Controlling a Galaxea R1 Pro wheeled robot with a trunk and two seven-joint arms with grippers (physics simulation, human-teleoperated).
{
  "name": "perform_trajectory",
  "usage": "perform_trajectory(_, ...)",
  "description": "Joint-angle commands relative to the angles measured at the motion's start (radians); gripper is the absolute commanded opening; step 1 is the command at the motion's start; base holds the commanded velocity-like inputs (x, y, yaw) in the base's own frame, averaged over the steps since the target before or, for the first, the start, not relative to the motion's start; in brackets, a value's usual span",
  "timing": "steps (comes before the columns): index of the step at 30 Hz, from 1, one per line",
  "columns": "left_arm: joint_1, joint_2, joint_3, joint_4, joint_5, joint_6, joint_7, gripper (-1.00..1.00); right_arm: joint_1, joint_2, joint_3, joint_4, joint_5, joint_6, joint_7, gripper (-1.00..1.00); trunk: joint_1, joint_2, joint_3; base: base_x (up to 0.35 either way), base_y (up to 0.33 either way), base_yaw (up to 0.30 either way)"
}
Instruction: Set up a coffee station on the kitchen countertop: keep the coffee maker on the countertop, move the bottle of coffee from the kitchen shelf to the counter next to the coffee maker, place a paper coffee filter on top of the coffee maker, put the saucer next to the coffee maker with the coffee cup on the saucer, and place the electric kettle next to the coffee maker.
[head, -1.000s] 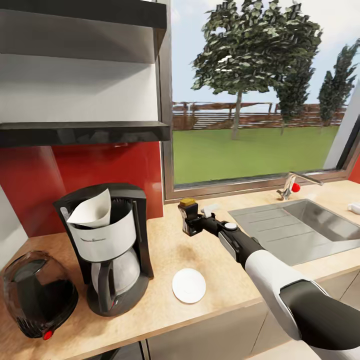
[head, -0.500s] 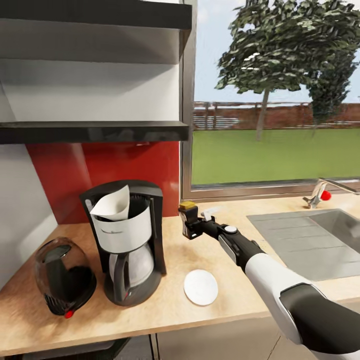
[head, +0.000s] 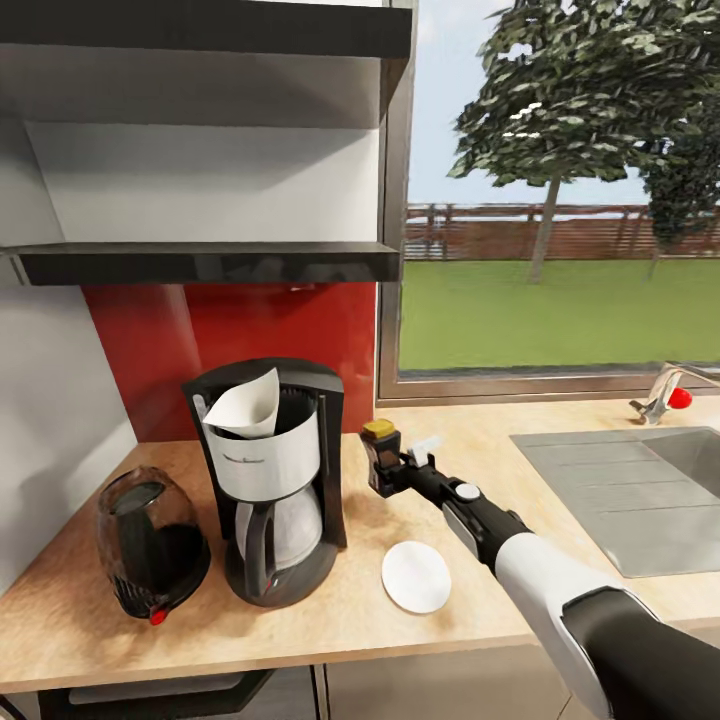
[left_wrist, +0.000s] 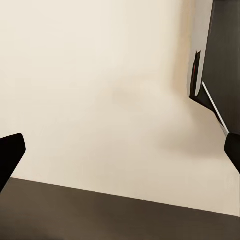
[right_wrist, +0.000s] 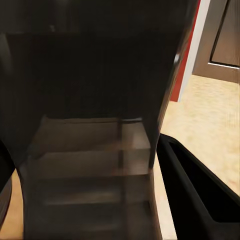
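Note:
The black coffee maker (head: 275, 480) stands on the wooden countertop (head: 470, 435) with a white paper filter (head: 245, 405) in its top. Left of it sits the dark electric kettle (head: 150, 540). A white saucer (head: 415, 577) lies flat in front, right of the coffee maker. My right gripper (head: 387, 472) is shut on the dark bottle of coffee (head: 380, 455) with its yellow cap, held upright just above the counter, right of the coffee maker. Up close, the bottle (right_wrist: 90, 150) sits between the fingers (right_wrist: 200, 185). My left gripper (left_wrist: 120, 150) is open, facing a beige surface.
A steel sink (head: 620, 490) with a faucet (head: 665, 395) takes the counter's right part. Two dark wall shelves (head: 200, 262) hang above the coffee maker, with a red backsplash (head: 250, 330) below them. A window (head: 560, 280) is behind the counter.
The camera has swung left, so everything sits further right in the picture. My right arm has carried the bottle a little closer to the coffee maker.

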Motion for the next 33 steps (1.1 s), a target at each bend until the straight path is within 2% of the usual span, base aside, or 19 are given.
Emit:
perform_trajectory(1,0.000,0.000,0.008,-0.001,-0.011,0.003,0.003,1.00,-0.001,0.000,0.006,0.006,-0.011,-0.008,0.002,-1.00,0.001,-0.002,-0.002,0.000,0.000,0.000)
perform_trajectory(7,0.000,0.000,0.011,-0.001,-0.011,0.004,0.003,1.00,0.000,0.004,0.006,0.014,-0.012,-0.018,0.001,-1.00,0.001,-0.002,-0.002,0.000,0.000,0.000)
perform_trajectory(15,-0.001,0.001,0.013,-0.001,-0.011,0.005,0.003,1.00,0.007,0.003,0.003,0.035,-0.015,-0.069,-0.002,-1.00,0.001,-0.002,-0.002,0.000,0.000,0.000)
perform_trajectory(21,-0.002,0.000,0.014,-0.001,-0.011,0.006,0.002,1.00,0.012,0.006,0.003,0.082,-0.017,-0.140,-0.081,-1.00,0.001,-0.002,-0.002,0.000,0.000,0.000)
perform_trajectory(27,-0.002,0.000,0.013,-0.001,-0.011,0.010,0.003,1.00,0.014,0.009,0.003,0.086,-0.017,-0.143,-0.115,-1.00,0.001,-0.002,-0.002,0.000,0.022,0.000)
perform_trajectory(33,-0.002,0.000,0.011,-0.001,-0.011,0.010,0.003,1.00,0.046,0.009,0.003,0.086,-0.019,-0.144,-0.146,-1.00,0.001,-0.002,-0.002,0.000,0.006,0.000)
